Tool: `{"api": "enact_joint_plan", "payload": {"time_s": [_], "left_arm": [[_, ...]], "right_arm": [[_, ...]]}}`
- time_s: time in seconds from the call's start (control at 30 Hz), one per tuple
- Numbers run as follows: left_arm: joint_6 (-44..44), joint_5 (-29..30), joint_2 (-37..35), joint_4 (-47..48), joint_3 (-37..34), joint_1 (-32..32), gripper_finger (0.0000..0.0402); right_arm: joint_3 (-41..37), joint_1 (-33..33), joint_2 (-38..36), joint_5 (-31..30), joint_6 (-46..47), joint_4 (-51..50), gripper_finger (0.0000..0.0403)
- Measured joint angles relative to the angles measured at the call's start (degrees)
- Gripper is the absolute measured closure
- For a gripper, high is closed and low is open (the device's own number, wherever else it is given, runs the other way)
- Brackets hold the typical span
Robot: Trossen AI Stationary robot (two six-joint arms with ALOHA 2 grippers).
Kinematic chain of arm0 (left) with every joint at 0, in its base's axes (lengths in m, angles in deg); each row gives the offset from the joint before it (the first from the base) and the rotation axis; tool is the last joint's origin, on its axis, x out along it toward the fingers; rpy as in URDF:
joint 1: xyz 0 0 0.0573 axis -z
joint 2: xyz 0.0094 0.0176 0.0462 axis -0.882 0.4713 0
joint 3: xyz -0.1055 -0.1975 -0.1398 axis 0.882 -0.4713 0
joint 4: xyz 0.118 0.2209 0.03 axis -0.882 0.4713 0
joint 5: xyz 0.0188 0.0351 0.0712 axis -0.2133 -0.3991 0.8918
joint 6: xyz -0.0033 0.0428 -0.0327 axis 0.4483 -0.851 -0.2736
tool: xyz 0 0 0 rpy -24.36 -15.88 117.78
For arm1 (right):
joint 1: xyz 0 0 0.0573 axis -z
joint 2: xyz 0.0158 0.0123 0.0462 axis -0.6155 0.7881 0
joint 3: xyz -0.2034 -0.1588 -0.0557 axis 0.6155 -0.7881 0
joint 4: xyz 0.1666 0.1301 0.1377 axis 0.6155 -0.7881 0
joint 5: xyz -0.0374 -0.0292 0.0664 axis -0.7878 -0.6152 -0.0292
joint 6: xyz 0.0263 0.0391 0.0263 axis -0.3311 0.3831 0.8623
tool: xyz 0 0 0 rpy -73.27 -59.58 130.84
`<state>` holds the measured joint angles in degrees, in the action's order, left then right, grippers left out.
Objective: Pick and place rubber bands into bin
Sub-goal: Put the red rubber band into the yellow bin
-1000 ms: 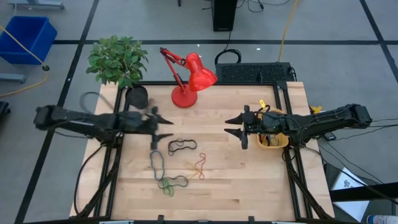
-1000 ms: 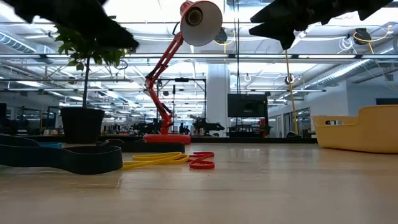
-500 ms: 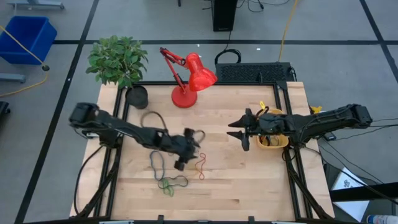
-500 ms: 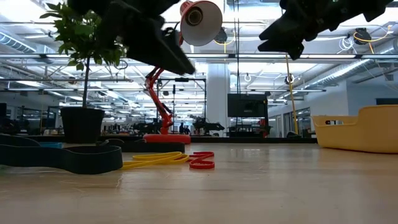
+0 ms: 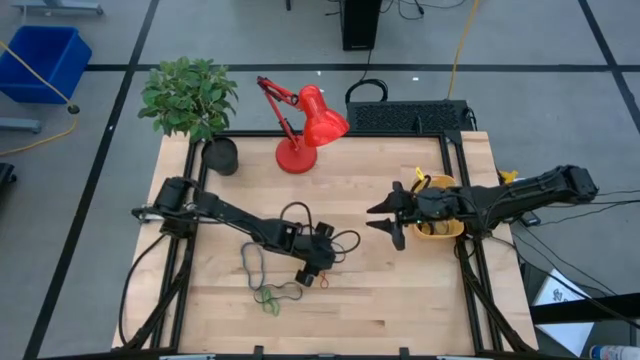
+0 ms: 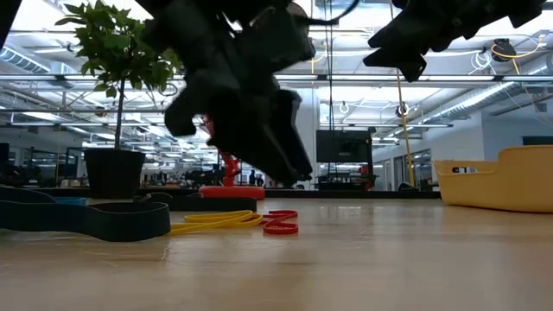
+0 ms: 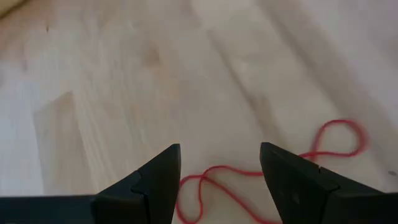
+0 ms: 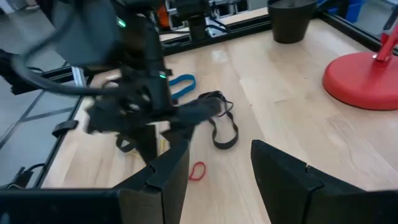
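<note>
Since the earlier frames, the left gripper (image 5: 318, 268) has moved a short way right and toward the front, and down, and now hangs low over the red band (image 7: 273, 180), its jaws released and standing on both sides of the thin loop. The right gripper (image 5: 392, 222) has barely shifted; it waits above the bench just beside the bin (image 5: 440, 228), jaws also spread and holding nothing.

Most of the task is still left, as I judge it. Several bands lie loose on the wood: a dark one (image 5: 252, 264) and a green one (image 5: 272, 296) near the front left, the red one under the left gripper, and a blue one (image 8: 180, 84) farther back. What the bin holds already I cannot tell, because the right arm covers much of it. No band is grasped at this moment, so the red loop seems to be the next pick.
</note>
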<state>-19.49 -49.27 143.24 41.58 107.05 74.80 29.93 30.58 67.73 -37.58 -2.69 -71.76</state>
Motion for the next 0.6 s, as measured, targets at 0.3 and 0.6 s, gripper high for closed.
{"api": "enact_joint_plan", "payload": {"time_s": [0.3, 0.6], "left_arm": [[8.54, 1.42, 1.07, 3.82, 0.00, -1.75, 0.0174], [11.17, -3.52, 3.44, 3.77, 0.13, -1.93, 0.0174]], "right_arm": [[0.00, -0.58, 0.00, -0.07, -0.10, -0.73, 0.0236], [0.00, -0.58, 0.00, -0.18, -1.83, -0.95, 0.0236]]}}
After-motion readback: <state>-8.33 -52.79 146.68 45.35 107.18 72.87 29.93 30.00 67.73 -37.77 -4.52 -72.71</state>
